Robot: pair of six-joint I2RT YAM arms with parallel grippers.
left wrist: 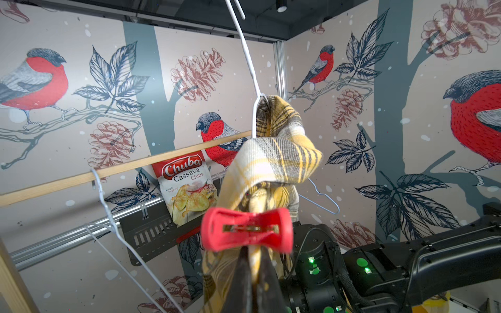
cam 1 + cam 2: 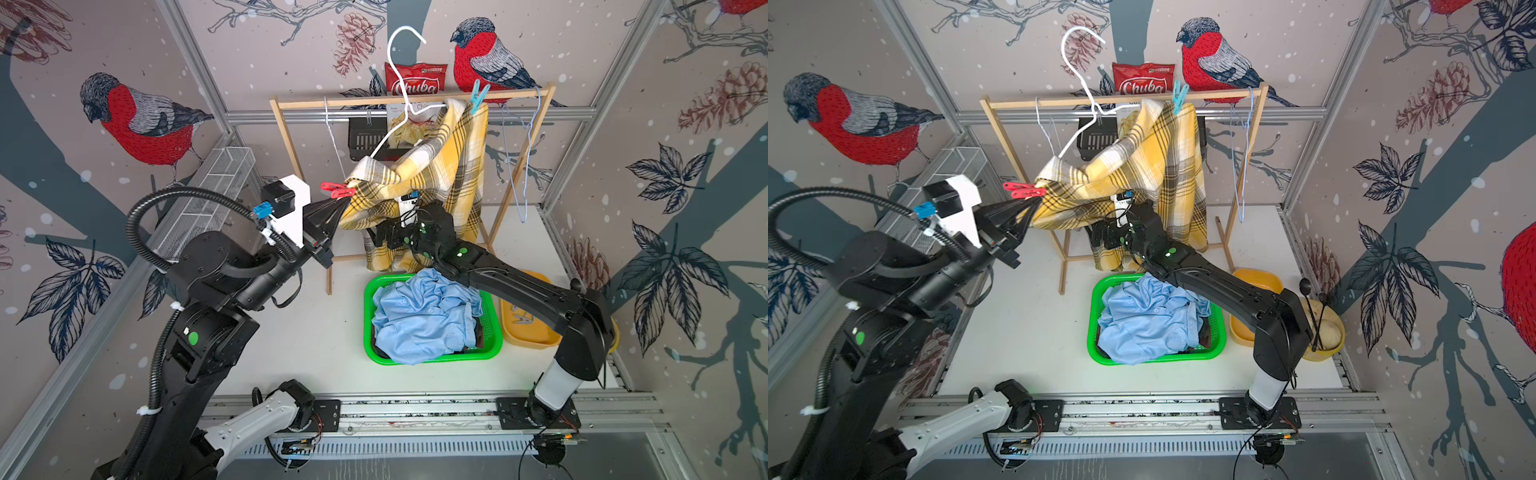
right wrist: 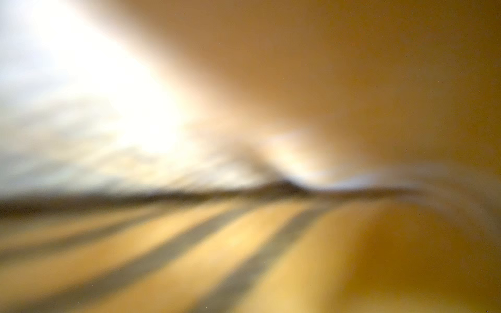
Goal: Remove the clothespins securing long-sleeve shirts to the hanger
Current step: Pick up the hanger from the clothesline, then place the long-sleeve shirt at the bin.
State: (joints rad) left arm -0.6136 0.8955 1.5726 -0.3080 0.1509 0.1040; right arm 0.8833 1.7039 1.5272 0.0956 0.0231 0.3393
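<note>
The left fingers are clenched on a fold of the yellow shirt, right under the red pin. The pin sits just above their tips and is still clipped to the shirt's left shoulder, high over the bench. The blue pin is clipped to the shirt's far right shoulder, level with the bar of the rack. The white hanger is tilted, its hook in the air above that bar.

The right fingers are spread wide under the shirt's hanging front. The right wrist view is only blurred yellow cloth, so I cannot tell whether they touch it.

The green basket, near the middle of the bench, holds the crumpled blue shirt, and a dark cloth shows under that shirt's right edge. Just right of the basket, the yellow tub holds a few pale pieces too small to name.
</note>
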